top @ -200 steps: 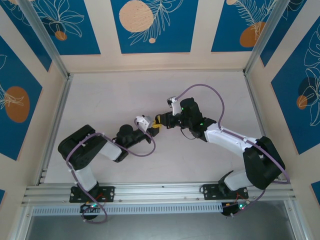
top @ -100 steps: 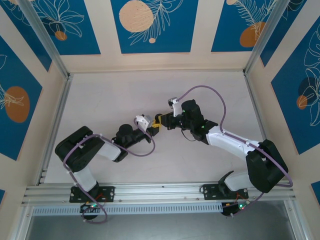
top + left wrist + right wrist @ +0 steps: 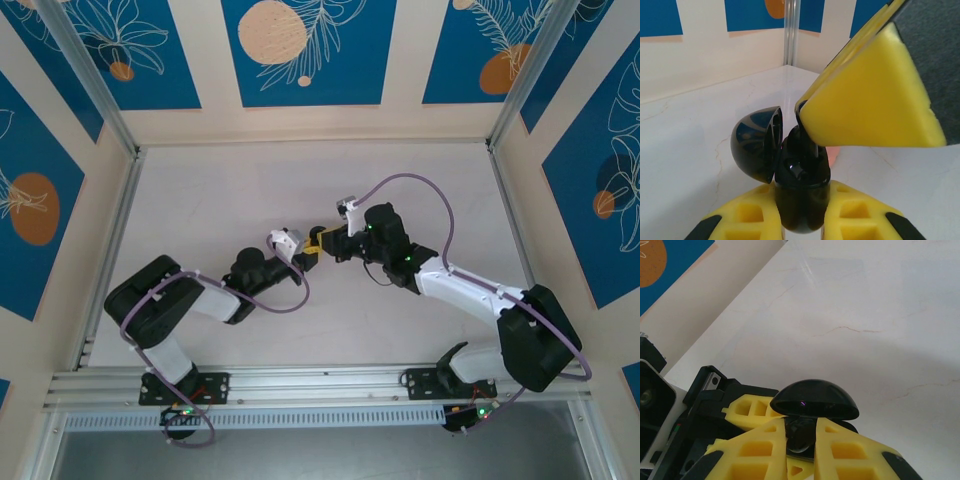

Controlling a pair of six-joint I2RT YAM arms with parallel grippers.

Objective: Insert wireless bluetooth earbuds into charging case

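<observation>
table: both arms meet about mid-table [image 3: 220, 200], with the left gripper [image 3: 304, 253] coming in from the left and the right gripper [image 3: 319, 240] from the right, tips pretty much together
charging case: the charging case [image 3: 801, 205] sits upright, wedged between the left gripper's two fingers
lid: the lid [image 3: 756, 145] is swung open, standing just left of the case body in the left wrist view
earbud: the earbud [image 3: 805, 142] is at the case mouth, pinched between the right gripper's tips; can't tell how far in
right gripper: above the case, slanting down from the upper right
</observation>
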